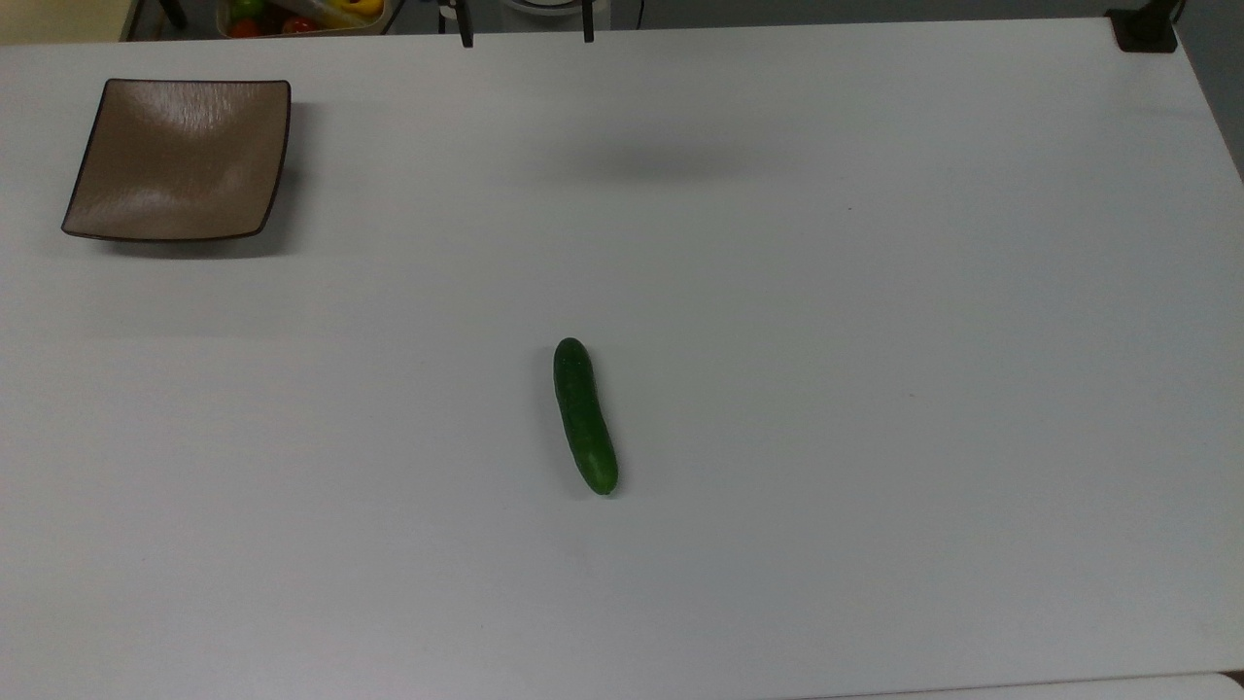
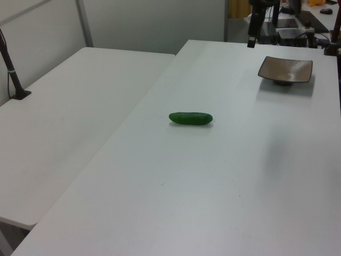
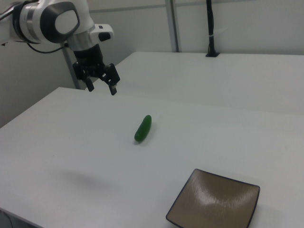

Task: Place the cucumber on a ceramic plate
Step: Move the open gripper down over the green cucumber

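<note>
The dark green cucumber (image 1: 584, 415) (image 2: 191, 118) (image 3: 143, 128) lies flat near the middle of the white table (image 1: 875, 389). The square brown ceramic plate (image 1: 180, 160) (image 2: 286, 70) (image 3: 216, 201) sits bare at the top view's upper left, far from the cucumber. My gripper (image 3: 101, 87) hangs open in the air with nothing between its fingers, up and to the left of the cucumber in the right view. In the top view its fingertips (image 1: 465, 34) poke in at the upper edge, and the gripper (image 1: 526, 34) is well clear of both objects.
A container of colourful vegetables (image 1: 301, 15) stands beyond the table's far edge. A black clamp (image 1: 1145, 29) grips the top view's upper right corner. A second white table (image 2: 80, 106) adjoins, with a black pole (image 2: 13, 74) on it.
</note>
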Available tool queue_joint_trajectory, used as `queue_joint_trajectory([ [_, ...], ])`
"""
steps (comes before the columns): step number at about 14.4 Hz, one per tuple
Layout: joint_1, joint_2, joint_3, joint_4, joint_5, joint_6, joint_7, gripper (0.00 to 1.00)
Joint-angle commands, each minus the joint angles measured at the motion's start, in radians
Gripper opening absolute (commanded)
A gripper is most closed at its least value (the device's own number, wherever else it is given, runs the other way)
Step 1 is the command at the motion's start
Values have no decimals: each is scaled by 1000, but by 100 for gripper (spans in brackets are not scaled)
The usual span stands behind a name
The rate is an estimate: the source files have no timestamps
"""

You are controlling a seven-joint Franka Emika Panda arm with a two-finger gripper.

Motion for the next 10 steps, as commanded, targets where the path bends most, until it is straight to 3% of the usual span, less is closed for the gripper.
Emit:
queue_joint_trajectory([
  [1, 4, -5, -3, -5, -4, 21, -20, 100],
  [10, 9, 3, -1, -7, 9, 25, -16, 100],
])
